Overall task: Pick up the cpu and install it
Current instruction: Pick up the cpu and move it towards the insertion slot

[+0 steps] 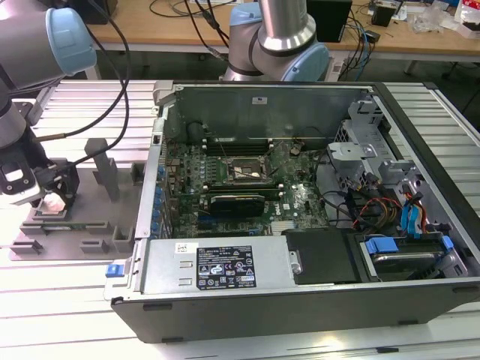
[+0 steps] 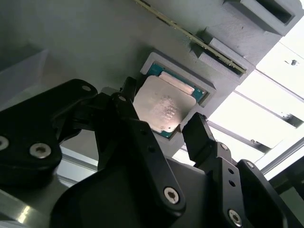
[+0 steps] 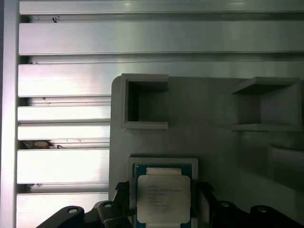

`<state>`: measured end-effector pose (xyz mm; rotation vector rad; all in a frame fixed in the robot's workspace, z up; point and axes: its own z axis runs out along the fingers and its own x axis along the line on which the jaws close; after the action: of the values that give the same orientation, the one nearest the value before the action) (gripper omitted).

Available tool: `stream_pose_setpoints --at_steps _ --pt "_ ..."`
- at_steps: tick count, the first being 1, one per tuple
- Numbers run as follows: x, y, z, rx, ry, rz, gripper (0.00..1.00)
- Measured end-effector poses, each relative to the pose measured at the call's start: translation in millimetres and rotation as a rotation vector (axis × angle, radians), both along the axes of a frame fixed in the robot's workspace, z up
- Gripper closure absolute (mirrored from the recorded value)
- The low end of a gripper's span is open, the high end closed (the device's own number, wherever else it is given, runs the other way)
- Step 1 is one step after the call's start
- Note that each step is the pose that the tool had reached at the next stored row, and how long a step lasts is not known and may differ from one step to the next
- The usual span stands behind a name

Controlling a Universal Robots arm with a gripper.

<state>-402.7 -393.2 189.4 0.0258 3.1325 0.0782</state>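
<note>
gripper [image 2: 162, 107]: spread open | straddling cpu [image 3: 164, 197] in grey tray [image 3: 213, 109] | apparently not touching

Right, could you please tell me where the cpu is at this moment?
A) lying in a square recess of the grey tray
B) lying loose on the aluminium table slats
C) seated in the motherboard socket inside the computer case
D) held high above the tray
A: in both wrist views the cpu sits flat in a square recess of the grey tray, with the gripper close over it.
</note>
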Motion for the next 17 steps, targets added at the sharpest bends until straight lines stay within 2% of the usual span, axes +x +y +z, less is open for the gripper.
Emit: stream_pose_setpoints --at_steps 4,8,17 --pt "0.0 0.0 -1.4 -0.0001 0.0005 0.000 0.34" --pt "-0.1 -0.1 -1.6 -0.0056 0.0133 -0.002 0.34" --pt "3.1 -0.4 -1.7 -0.0057 0.0154 -0.003 0.34"
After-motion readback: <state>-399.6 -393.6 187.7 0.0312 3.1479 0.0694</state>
